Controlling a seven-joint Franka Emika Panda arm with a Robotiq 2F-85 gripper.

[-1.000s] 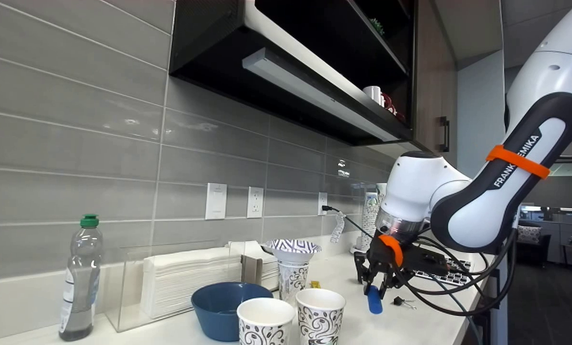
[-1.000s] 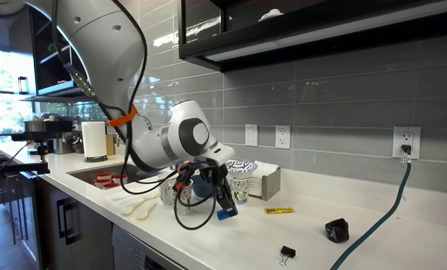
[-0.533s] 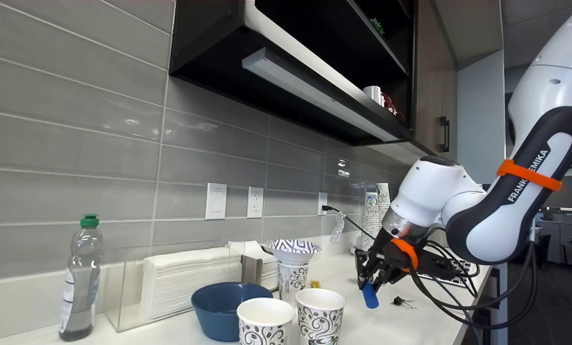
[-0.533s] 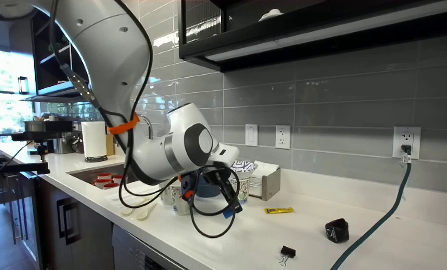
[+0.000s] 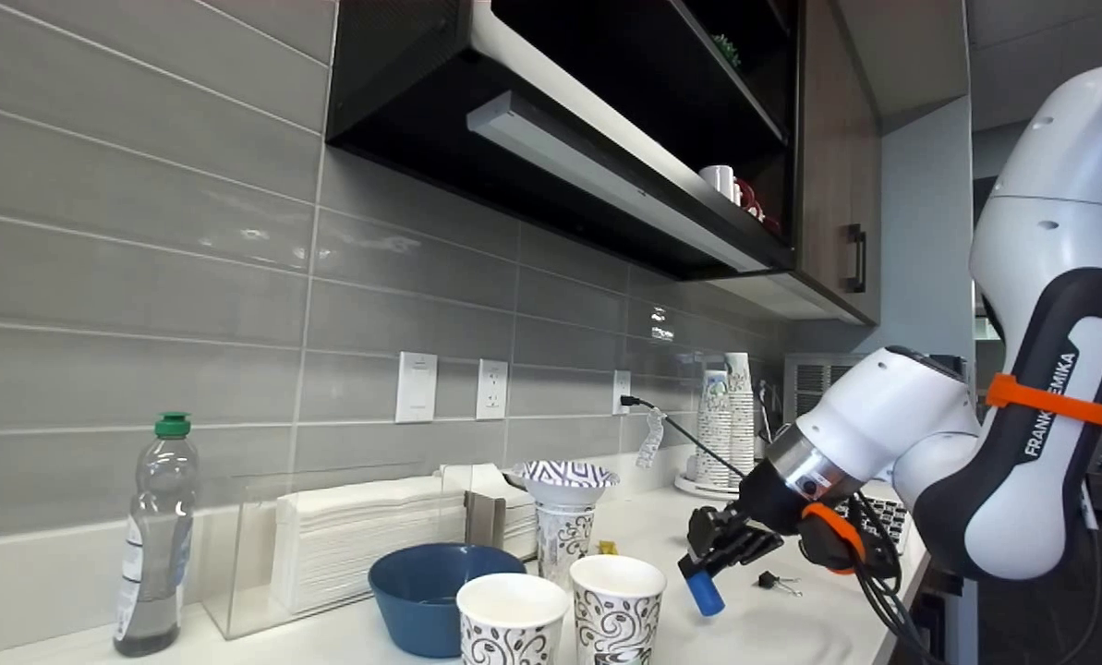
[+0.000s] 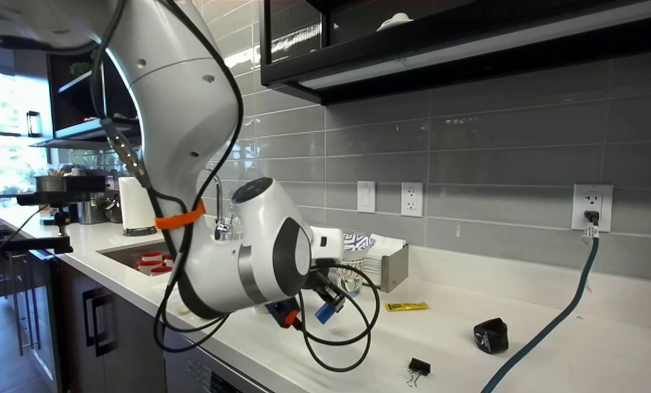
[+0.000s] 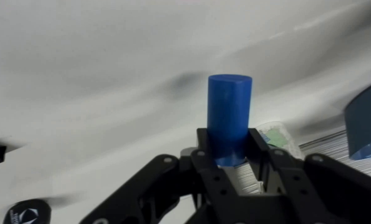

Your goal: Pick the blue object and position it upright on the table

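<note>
White table (image 6: 440, 327), blue object (image 7: 229, 112) between fingertips (image 7: 202, 138)

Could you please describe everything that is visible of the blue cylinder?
The blue cylinder is short, evenly coloured and smooth, perhaps plastic, with a flat, roughly round face at its free end. The gripper is closed on it from both sides, toward the other end. In both exterior views the cylinder is tilted, its free end pointing obliquely down, apparently above the white countertop.
</note>
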